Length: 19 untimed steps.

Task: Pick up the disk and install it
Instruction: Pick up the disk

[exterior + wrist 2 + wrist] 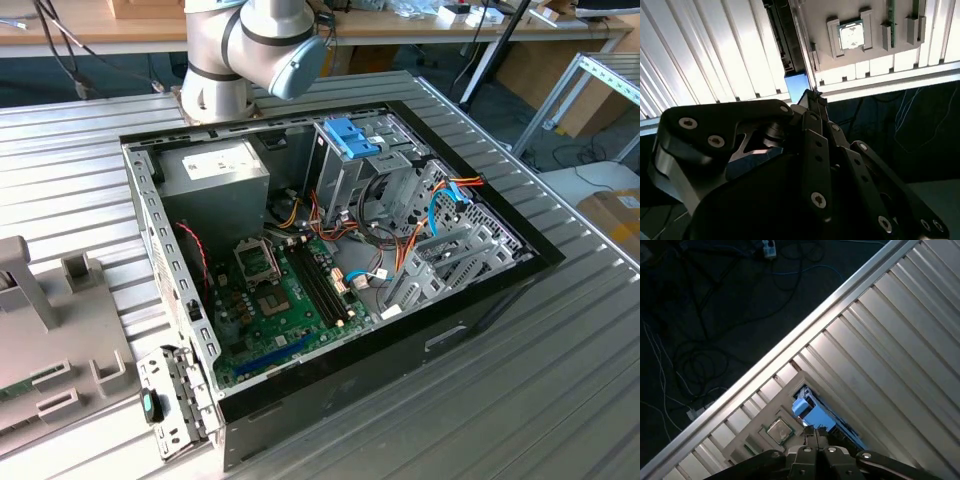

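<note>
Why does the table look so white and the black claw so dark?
In the second wrist view the ribbed table glares white, leaving the gripper a dark, close-up shape; in the first wrist view the floor is dim; the exterior view is evenly lit.

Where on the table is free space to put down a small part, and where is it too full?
Free: the ribbed table on the exterior view's right of the computer case, and the strip between case and grey fixture. Crowded: inside the case, around the orange cables.
</note>
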Tool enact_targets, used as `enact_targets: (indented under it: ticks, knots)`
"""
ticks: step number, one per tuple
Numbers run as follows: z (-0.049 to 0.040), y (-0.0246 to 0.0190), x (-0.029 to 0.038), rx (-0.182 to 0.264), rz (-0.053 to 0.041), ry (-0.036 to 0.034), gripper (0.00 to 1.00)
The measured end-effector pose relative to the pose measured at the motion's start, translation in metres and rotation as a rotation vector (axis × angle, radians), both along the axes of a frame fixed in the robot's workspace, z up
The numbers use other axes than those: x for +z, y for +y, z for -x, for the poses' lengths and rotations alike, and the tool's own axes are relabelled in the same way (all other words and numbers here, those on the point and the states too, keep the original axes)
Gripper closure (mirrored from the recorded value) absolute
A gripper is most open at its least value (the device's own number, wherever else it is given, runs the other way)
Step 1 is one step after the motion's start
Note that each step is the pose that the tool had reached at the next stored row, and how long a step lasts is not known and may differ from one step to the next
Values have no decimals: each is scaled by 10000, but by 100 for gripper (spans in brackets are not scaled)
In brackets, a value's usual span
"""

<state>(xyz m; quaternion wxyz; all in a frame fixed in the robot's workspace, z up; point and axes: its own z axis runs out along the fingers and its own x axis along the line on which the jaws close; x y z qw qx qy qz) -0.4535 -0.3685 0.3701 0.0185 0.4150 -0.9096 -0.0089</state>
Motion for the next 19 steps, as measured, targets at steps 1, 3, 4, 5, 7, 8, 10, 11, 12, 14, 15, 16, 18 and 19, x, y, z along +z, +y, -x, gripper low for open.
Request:
enact_targets:
  ticks: [1, 3, 4, 5, 7, 8, 10, 11, 12, 14, 15, 16, 18, 19]
  knots:
    - [0, 0, 0, 250, 0, 0, 89]
    - [0, 0, 0, 660, 0, 1, 89]
    - [0, 0, 0, 833, 0, 1, 89]
    - [0, 0, 0, 1025, 0, 0, 89]
    - [0, 0, 0, 1433, 0, 0, 89]
    - [0, 0, 0, 1619, 0, 1, 89]
    - [0, 0, 0, 2250, 1, 1, 89]
    - [0, 0, 0, 2774, 1, 1, 89]
    - [0, 0, 0, 3090, 1, 0, 89]
    - [0, 0, 0, 3700, 0, 0, 89]
    - [0, 0, 0, 3868, 1, 0, 89]
    - [0, 0, 0, 4216, 3, 0, 89]
    - [0, 1, -3, 4654, 3, 0, 89]
    - [0, 1, -3, 4842, 3, 1, 89]
